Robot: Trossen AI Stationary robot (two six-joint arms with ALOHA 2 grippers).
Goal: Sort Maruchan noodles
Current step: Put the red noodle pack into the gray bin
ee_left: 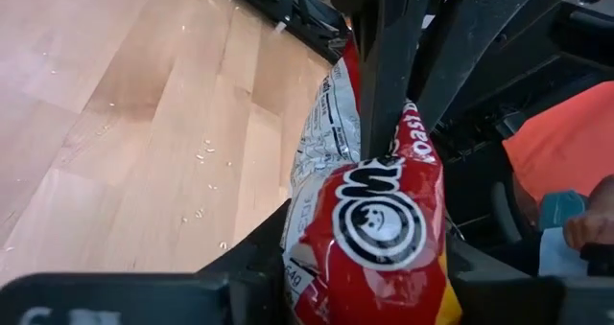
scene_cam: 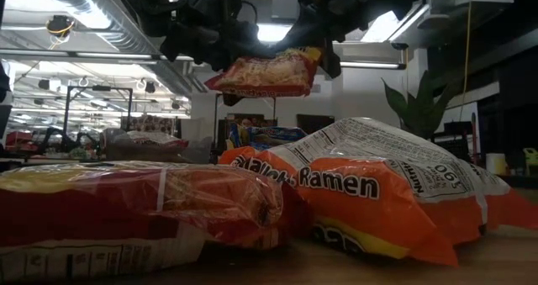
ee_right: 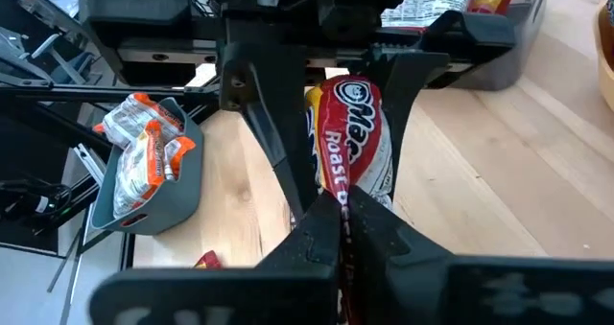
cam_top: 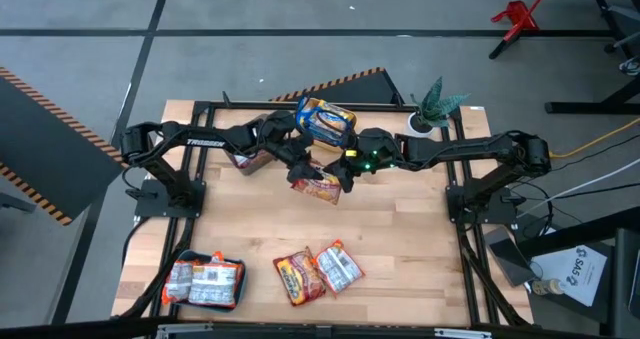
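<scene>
A red Maruchan packet [cam_top: 316, 187] hangs in the air over the middle of the table, and both grippers are shut on it. My left gripper [cam_top: 305, 169] comes in from the left and my right gripper [cam_top: 340, 174] from the right. The low view shows the packet [scene_cam: 269, 73] lifted well above the table. Two more packets [cam_top: 300, 276] [cam_top: 340, 266] lie flat on the near part of the table. Other packets sit in the teal bin [cam_top: 175, 264], the yellow bin [cam_top: 300, 107] and the grey bin [ee_right: 499, 61]. My left gripper [ee_left: 369, 277] has the packet's left end [ee_left: 384, 239] between its two fingers, which stand on either side of it [ee_right: 273, 124]. The packet is lifted clear and reaches out toward the other gripper. My right gripper [ee_right: 342, 229] pinches the packet's right end [ee_right: 338, 196] between its shut fingers, coming level from the table's right. In the left wrist view its fingers [ee_left: 389, 76] close on the packet's far end. The packet is clear of the table.
A potted plant [cam_top: 435, 109] stands at the far right corner. The yellow bin is just behind the two grippers, and the grey bin is at the far left. The teal bin is at the near left corner. Bare wood [cam_top: 400, 229] lies right of the loose packets.
</scene>
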